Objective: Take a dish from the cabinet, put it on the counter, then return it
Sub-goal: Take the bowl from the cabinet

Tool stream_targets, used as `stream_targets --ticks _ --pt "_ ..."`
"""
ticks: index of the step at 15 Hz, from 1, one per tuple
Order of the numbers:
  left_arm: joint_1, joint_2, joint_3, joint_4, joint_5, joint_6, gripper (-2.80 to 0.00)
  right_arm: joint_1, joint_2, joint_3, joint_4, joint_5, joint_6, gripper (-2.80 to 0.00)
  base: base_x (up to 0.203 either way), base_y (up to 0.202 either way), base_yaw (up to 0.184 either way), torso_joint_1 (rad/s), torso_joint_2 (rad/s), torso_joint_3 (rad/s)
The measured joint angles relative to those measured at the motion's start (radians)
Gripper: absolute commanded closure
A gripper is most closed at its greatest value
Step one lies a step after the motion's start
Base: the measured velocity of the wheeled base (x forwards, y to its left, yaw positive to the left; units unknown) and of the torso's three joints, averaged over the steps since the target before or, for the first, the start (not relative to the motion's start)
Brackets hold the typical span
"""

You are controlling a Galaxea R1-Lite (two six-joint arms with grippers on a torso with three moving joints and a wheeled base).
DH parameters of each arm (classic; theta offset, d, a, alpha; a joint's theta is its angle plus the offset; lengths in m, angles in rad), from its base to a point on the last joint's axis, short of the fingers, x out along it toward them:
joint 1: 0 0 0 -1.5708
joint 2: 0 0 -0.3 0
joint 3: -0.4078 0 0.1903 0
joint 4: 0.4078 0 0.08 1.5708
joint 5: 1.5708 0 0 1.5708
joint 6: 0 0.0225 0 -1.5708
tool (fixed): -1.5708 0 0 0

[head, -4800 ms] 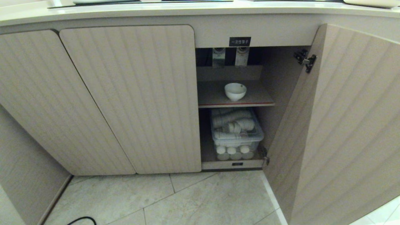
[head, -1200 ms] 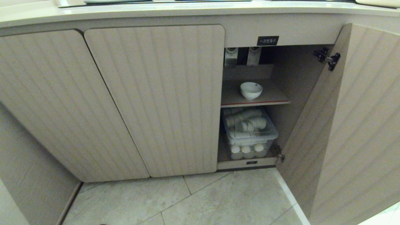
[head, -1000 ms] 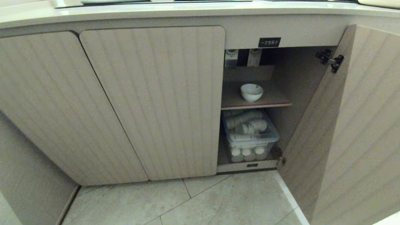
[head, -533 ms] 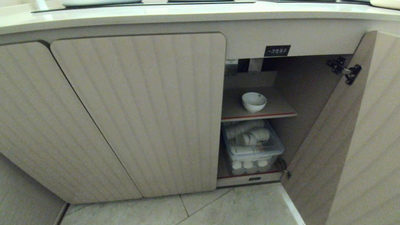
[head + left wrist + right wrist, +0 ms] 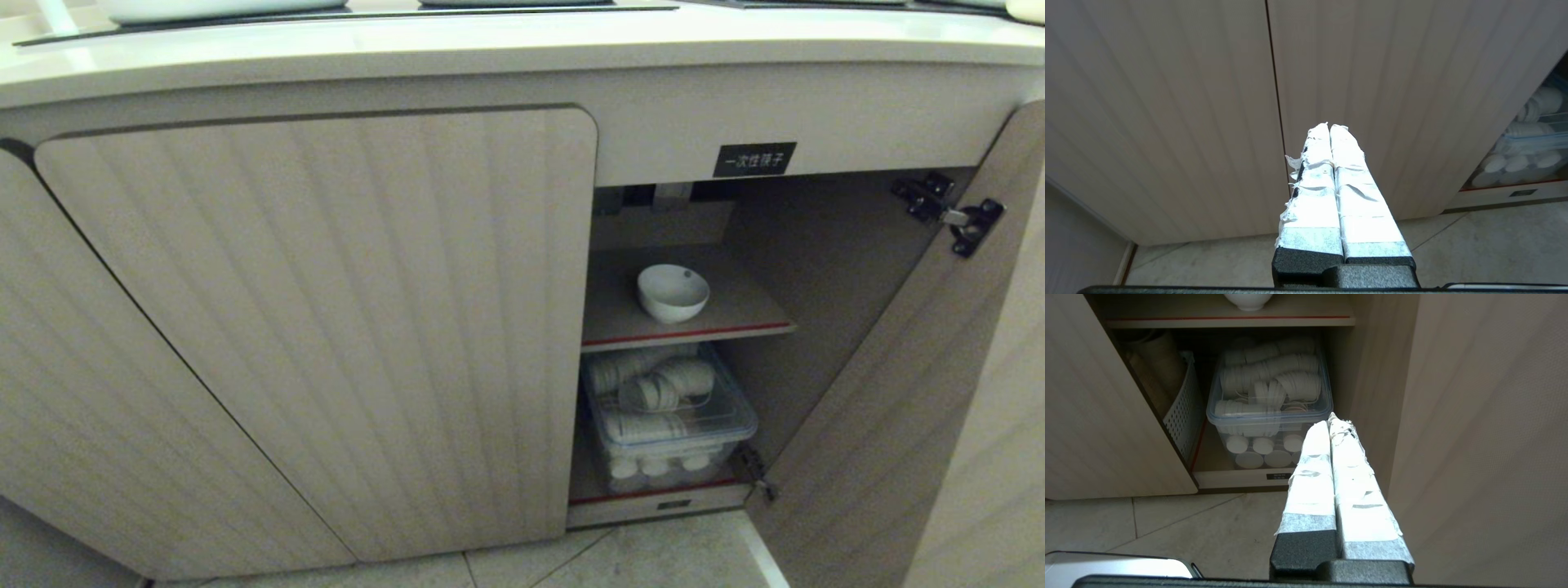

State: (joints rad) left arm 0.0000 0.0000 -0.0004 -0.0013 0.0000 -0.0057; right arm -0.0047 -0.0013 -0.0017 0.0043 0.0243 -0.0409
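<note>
Closer now, the camera shows the dish (image 5: 673, 292) on the upper shelf (image 5: 735, 314), above and ahead of the nearer right hand (image 5: 1331, 424), pressed narrow and empty.

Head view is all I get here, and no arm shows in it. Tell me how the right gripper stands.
Observer: The right gripper is shut and empty, its taped fingers pressed together, out in front of the open cabinet.
Operator: Report what sits beside the bin on the bottom shelf.
Observer: A white perforated basket stands beside the clear bin of paper cups, behind the closed door.
Operator: Now the left gripper.
Observer: The left gripper is shut too, empty, pointing at the closed ribbed doors.
Operator: Confirm the dish is reachable.
Observer: The dish sits on the shelf above the right gripper's tips, untouched.
</note>
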Motion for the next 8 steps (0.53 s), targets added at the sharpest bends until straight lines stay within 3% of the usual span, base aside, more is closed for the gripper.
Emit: stream_targets --ticks 8 --pt "0.000 0.000 0.000 0.001 0.000 0.001 0.00 0.000 0.000 0.000 -0.001 0.000 0.000 0.00 0.000 0.000 0.000 0.000 0.00 0.000"
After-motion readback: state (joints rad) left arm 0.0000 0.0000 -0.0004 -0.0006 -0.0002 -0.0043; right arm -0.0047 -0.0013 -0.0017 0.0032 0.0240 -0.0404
